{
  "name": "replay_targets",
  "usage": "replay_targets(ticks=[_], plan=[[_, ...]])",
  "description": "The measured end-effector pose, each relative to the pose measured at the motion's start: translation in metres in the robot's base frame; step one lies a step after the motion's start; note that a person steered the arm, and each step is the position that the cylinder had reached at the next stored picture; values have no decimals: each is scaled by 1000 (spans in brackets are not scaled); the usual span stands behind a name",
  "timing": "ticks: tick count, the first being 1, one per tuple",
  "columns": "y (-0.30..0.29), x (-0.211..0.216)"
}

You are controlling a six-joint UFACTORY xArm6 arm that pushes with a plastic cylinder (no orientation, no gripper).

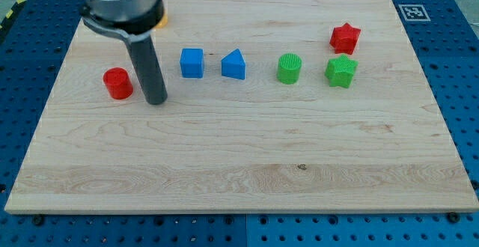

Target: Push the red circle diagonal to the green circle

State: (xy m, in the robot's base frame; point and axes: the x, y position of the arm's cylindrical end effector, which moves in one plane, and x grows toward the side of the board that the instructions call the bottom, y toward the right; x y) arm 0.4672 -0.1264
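The red circle [117, 83] sits at the view's left on the wooden board [239, 165]. The green circle [289, 69] stands right of centre, far to the right of the red circle. My tip [156, 100] rests on the board just right of the red circle, with a small gap between them. The rod rises from the tip to the arm's dark head at the view's top left.
A blue cube [191, 63] and a blue triangle [233, 65] lie between my tip and the green circle. A green star [341, 72] and a red star [345, 37] sit at the right. An orange-yellow block [161, 21] is mostly hidden behind the arm's head.
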Motion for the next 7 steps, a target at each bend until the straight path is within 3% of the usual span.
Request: replay_targets(ticks=[1,2,7], plan=[[-22,7],[-80,-8],[-87,-47]])
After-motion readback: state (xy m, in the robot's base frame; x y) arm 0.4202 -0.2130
